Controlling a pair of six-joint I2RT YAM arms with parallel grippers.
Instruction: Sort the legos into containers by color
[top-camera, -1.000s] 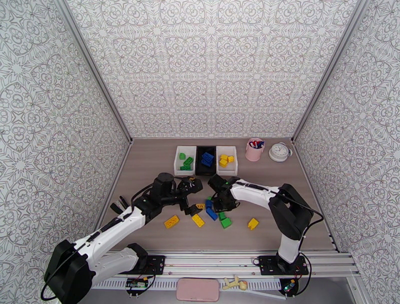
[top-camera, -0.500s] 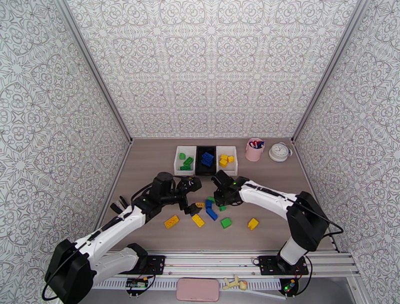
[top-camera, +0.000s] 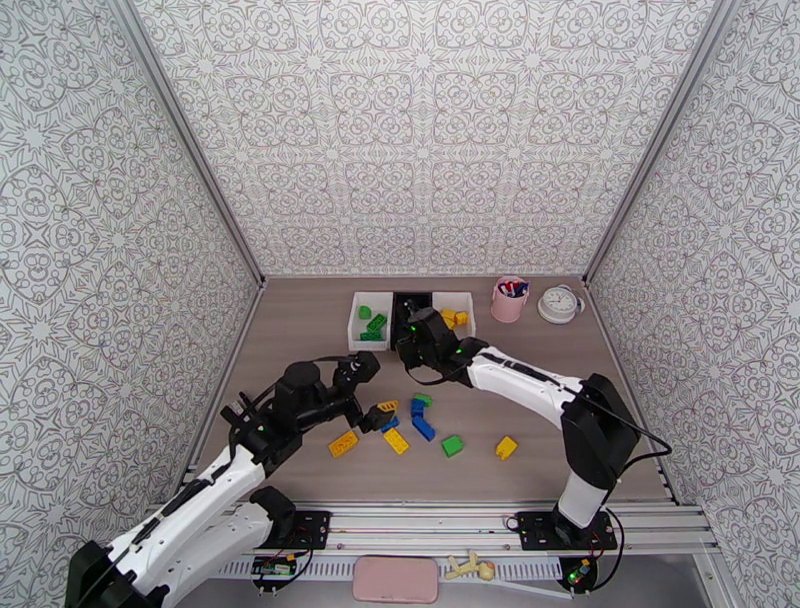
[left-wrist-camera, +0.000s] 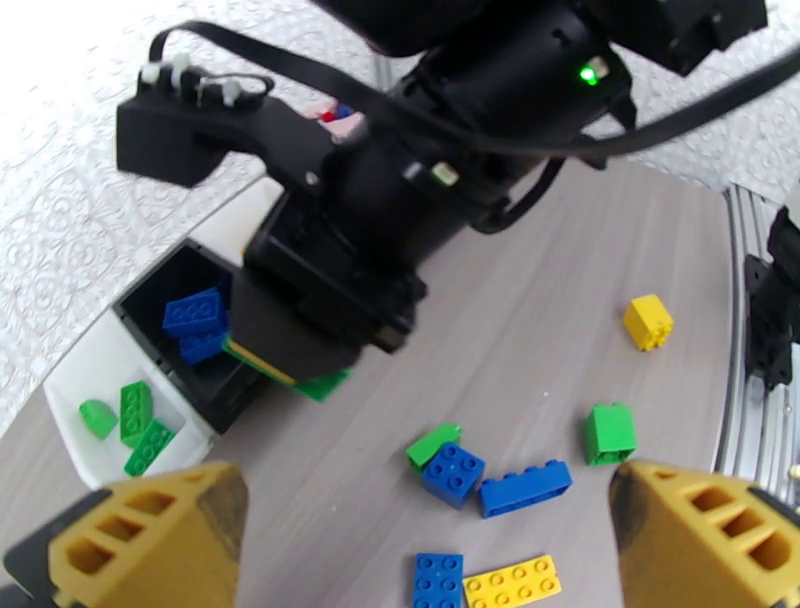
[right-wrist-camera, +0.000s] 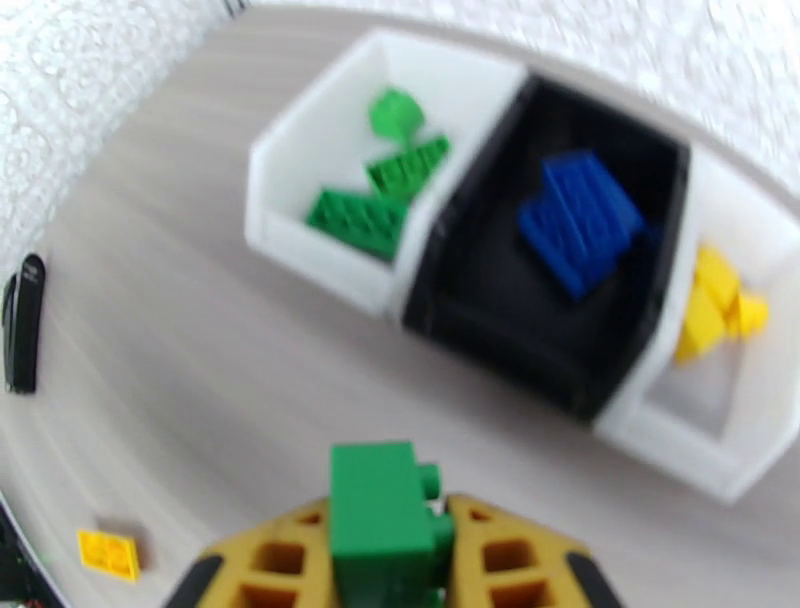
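Sorting partial: three bins (top-camera: 354, 322) part-filled, several legos (top-camera: 423, 428) loose mid-frame. My right claw (right-wrist-camera: 385, 575) clamps a green brick (right-wrist-camera: 375, 500); left claw (left-wrist-camera: 420, 510) gapes empty.

Bright, even light fills the sharp overhead view, leaving faint shadows on the grey wood-grain tabletop (top-camera: 300, 330). The right wrist view is smeared, its three small rectangular plastic bins (right-wrist-camera: 470, 300) soft-edged and bowed by the lens, the small green studded plastic brick (right-wrist-camera: 375, 510) slightly crisper. The left wrist view's patterned white wall (left-wrist-camera: 80, 100) washes out to glare.
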